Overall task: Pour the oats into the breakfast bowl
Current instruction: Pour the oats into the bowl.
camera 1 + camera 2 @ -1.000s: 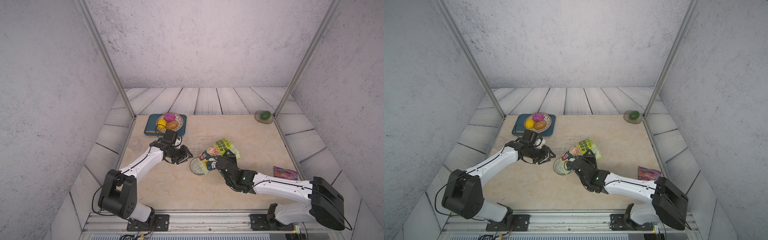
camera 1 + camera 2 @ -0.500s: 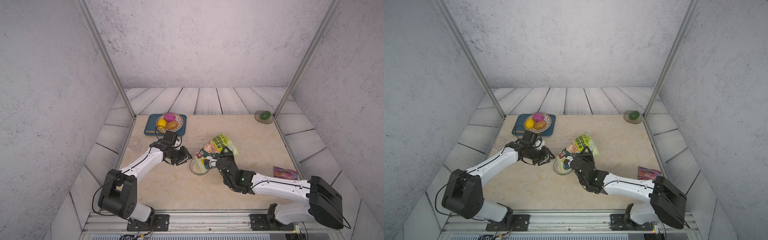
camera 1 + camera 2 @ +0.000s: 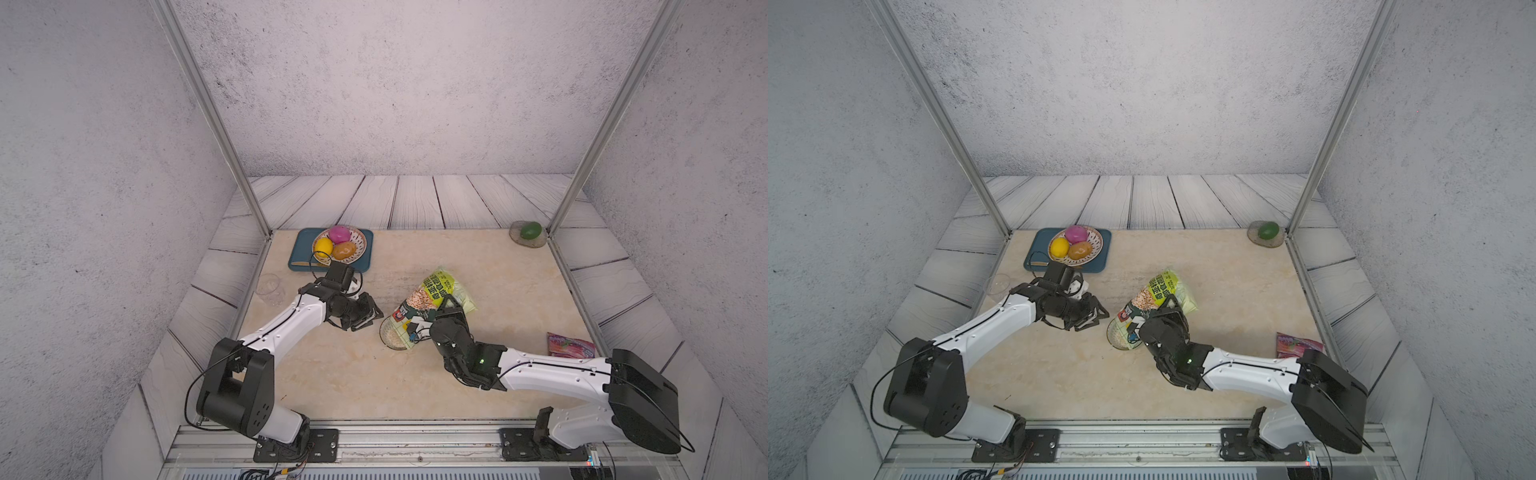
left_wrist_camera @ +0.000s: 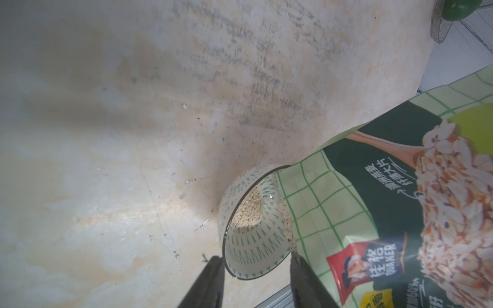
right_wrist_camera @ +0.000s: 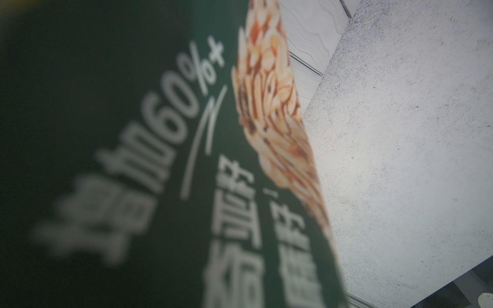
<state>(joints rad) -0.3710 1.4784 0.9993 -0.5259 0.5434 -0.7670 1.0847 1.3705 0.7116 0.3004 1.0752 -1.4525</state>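
The lime-green pouch [image 3: 434,291] [image 3: 1156,295] is tipped mouth-down over the breakfast bowl [image 3: 390,337] [image 3: 1118,337], and my right gripper [image 3: 448,308] [image 3: 1168,312] is shut on its side. Oats [image 4: 249,210] lie heaped inside the bowl [image 4: 250,246], and more flakes cling along the pouch mouth [image 4: 289,226]. My left gripper [image 3: 370,316] [image 3: 1096,316] [image 4: 256,258] stands open just left of the bowl, its fingers short of the rim. The pouch print [image 5: 160,160] fills the right wrist view and hides the jaws.
A teal tray [image 3: 301,254] at the back left carries a patterned dish [image 3: 362,240] of coloured fruit. A clear glass [image 3: 270,286] stands by the left edge. A green fruit [image 3: 531,230] sits on a stone disc at the back right. A purple candy bag [image 3: 569,345] lies at the right.
My right arm has shifted the pouch slightly left and toward the back, over the bowl. The left gripper has barely moved.
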